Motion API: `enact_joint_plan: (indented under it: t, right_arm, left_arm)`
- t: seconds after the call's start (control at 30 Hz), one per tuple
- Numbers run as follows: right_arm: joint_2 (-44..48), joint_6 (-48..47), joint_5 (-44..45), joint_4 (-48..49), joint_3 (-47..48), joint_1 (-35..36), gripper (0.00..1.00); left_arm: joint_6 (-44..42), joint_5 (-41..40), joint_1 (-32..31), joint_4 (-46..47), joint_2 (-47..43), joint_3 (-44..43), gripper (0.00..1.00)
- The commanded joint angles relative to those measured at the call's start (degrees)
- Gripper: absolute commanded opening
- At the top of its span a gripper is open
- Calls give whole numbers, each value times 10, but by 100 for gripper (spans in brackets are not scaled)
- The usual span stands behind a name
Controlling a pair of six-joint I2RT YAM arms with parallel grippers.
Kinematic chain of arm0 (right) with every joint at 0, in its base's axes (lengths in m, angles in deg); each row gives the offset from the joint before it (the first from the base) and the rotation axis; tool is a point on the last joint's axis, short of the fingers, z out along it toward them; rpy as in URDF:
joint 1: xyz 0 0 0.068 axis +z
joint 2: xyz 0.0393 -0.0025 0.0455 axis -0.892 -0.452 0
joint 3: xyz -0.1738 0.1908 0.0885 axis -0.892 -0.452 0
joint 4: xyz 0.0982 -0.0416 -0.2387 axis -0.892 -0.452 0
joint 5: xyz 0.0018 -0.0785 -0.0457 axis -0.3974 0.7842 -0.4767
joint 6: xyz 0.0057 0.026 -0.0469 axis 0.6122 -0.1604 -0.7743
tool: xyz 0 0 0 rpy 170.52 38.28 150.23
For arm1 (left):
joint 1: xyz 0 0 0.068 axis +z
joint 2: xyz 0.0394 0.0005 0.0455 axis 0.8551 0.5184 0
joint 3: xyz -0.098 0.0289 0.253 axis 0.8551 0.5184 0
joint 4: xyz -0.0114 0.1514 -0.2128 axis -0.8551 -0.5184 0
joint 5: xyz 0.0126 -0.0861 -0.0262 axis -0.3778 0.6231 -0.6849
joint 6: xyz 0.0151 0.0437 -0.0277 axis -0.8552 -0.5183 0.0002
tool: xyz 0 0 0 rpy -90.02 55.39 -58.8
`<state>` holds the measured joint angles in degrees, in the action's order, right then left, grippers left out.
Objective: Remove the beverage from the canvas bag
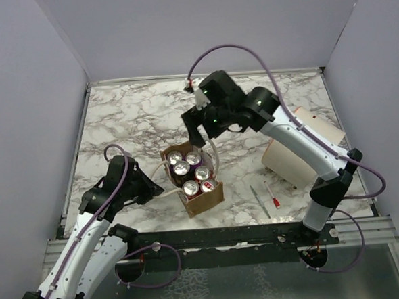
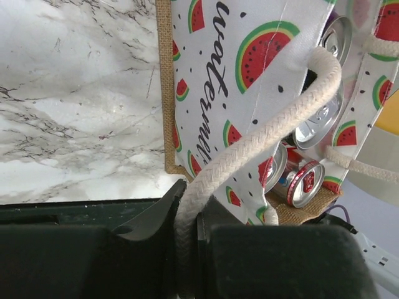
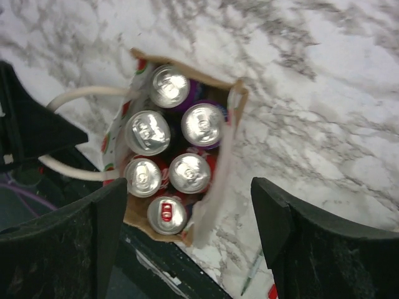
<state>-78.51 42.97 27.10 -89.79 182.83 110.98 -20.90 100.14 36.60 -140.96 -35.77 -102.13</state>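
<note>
The canvas bag [image 1: 204, 201] stands open on the marble, its watermelon-print lining [image 2: 249, 62] showing. Several beverage cans [image 1: 181, 168] stand upright inside, their silver tops [image 3: 148, 132] facing up; one has a red tab [image 3: 167, 213]. My left gripper [image 1: 158, 188] sits at the bag's left side, shut on the white rope handle [image 2: 249, 149], which runs between its fingers [image 2: 187, 218]. My right gripper [image 1: 202, 132] hovers above the bag's far end, open, with nothing between its fingers [image 3: 189, 187]. The other handle [image 3: 221, 168] hangs blurred along the bag's right wall.
A big cream cylinder [image 1: 301, 146] lies at the right, under my right arm. Two pens [image 1: 259, 201] lie near the front right of the bag. A black rail [image 1: 225, 235] runs along the near table edge. Grey walls enclose the other three sides.
</note>
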Motion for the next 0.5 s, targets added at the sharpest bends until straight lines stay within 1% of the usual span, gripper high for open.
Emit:
enact_joint_plan:
  t: [0.0, 0.1, 0.27, 0.37, 0.47]
  right_arm:
    - [-53, -14, -18, -10, 7, 88, 81]
    - [-77, -29, -13, -1, 7, 112, 80]
    - [-110, -11, -37, 40, -27, 117, 73]
    - [-135, 4, -20, 48, -33, 118, 67]
    - [-157, 5, -20, 55, -32, 120, 70]
  left_arm:
    - [1, -19, -2, -5, -12, -8, 10]
    - [11, -33, -2, -7, -14, -12, 8]
    - [18, -48, -1, -3, -14, -15, 7]
    - [24, -55, -2, -9, -20, -13, 6]
    - [33, -57, -2, -12, -34, -8, 6]
